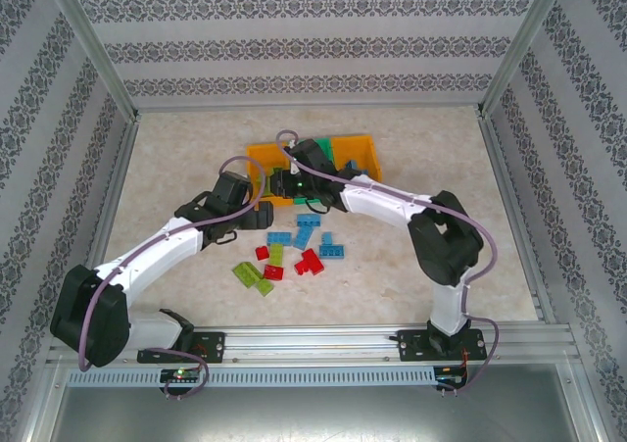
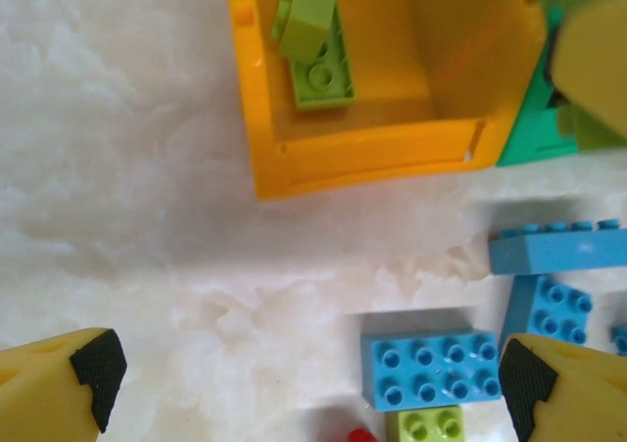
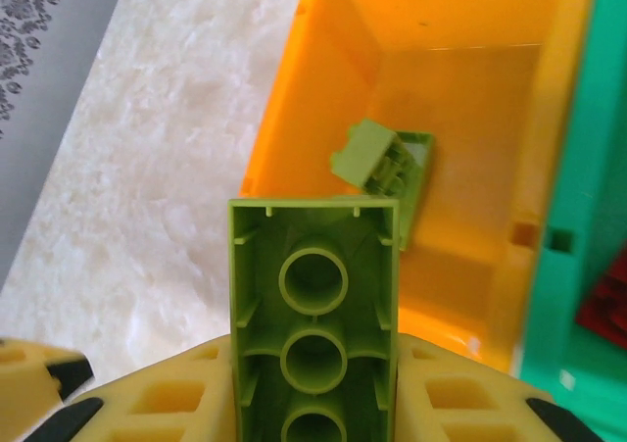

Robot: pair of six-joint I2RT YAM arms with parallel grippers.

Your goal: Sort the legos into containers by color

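My right gripper (image 3: 313, 398) is shut on a lime green lego (image 3: 313, 295), held underside up above the near rim of the left orange container (image 3: 284, 119). Two more lime green legos (image 3: 387, 168) lie inside that container. The green container (image 3: 568, 197) stands right beside it with something red inside. My left gripper (image 2: 313, 378) hangs open over the table with nothing between its fingers, and a light blue lego (image 2: 429, 368) lies by its right fingertip (image 2: 529, 383). From above, both grippers are near the left orange container (image 1: 257, 154), the right gripper (image 1: 286, 179) over its right part.
Loose legos lie in front of the containers: light blue ones (image 1: 307, 224), red ones (image 1: 310, 263) and lime green ones (image 1: 253, 276). A second orange container (image 1: 355, 150) stands to the right. Patterned walls and metal posts enclose the table.
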